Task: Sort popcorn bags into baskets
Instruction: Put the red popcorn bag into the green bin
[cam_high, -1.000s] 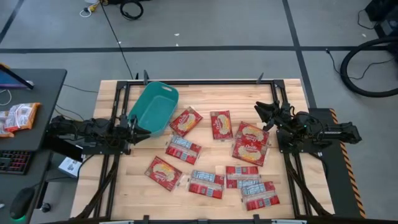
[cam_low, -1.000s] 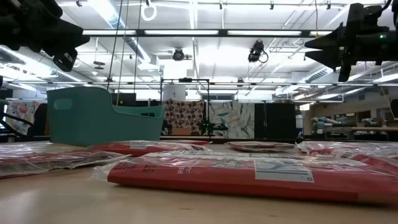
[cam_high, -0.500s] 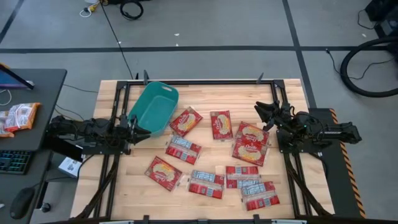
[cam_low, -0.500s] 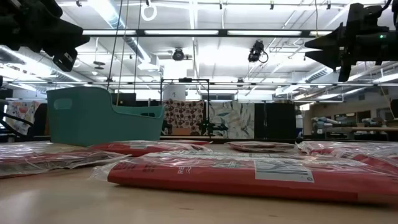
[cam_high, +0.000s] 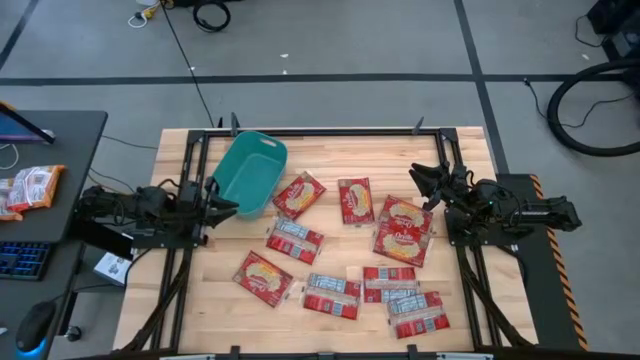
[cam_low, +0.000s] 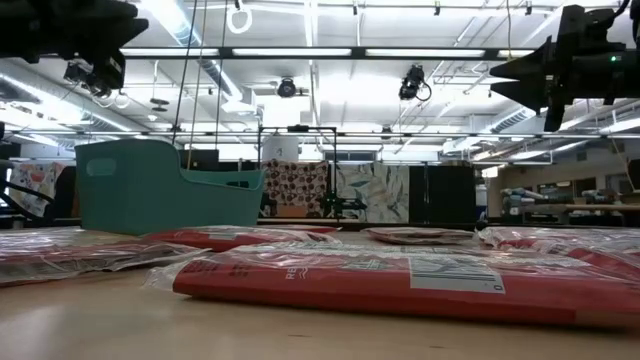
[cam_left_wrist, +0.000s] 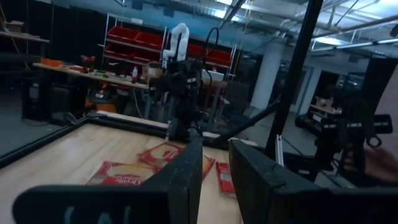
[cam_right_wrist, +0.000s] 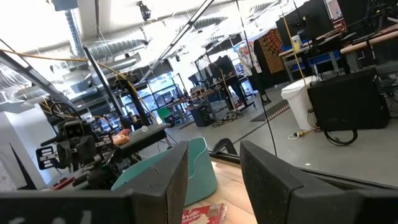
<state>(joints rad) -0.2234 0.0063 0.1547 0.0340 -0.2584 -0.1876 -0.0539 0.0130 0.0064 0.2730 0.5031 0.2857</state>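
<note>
Several red popcorn bags lie flat on the wooden table, among them one with a cream oval (cam_high: 299, 194), one with a label panel (cam_high: 294, 240) and one near the front (cam_low: 400, 280). The teal basket (cam_high: 250, 172) (cam_low: 150, 190) (cam_right_wrist: 186, 168) stands at the far left on its base; nothing shows inside it. My left gripper (cam_high: 228, 208) (cam_left_wrist: 214, 168) hovers beside the basket's near corner, open, with nothing between its fingers. Open and empty too, my right gripper (cam_high: 418, 176) (cam_low: 497, 81) (cam_right_wrist: 214, 168) hangs above the table's right side, beyond the bags there.
A dark desk at the left holds an orange-white packet (cam_high: 30, 187) and a keyboard (cam_high: 20, 258). Black frame rails (cam_high: 320, 131) run along the table's far edge and both sides. Red popcorn bags lie between the basket and my right gripper.
My left gripper has tipped upward and risen a little beside the basket, its fingers staying equally far apart. The bags and the basket have kept their places.
</note>
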